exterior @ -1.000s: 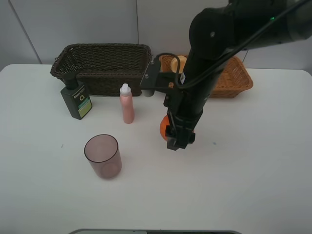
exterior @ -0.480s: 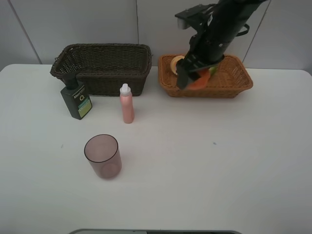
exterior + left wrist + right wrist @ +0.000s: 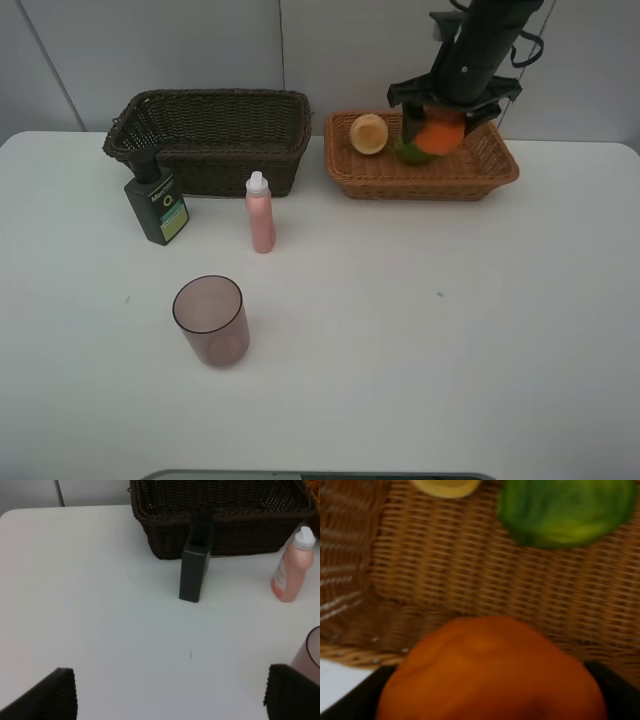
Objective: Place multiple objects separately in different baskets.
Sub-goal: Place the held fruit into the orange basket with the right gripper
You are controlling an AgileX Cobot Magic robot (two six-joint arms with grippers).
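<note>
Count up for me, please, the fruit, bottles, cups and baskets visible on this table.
Fruit: 3 (orange fruit, green fruit, peach-like fruit)
Bottles: 2 (dark green pump bottle, pink bottle)
Cups: 1 (mauve cup)
Baskets: 2 (dark brown basket, tan basket)
Total: 8

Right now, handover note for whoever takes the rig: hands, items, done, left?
Left hand: open, empty, above the table.
Right hand: shut on the orange, over the light basket.
Done: peach-like fruit and green fruit lie in the light basket.
Dark basket: nothing seen inside.
Left: release the orange; pump bottle, pink bottle and cup stand on the table, probably bound for the dark basket.
</note>
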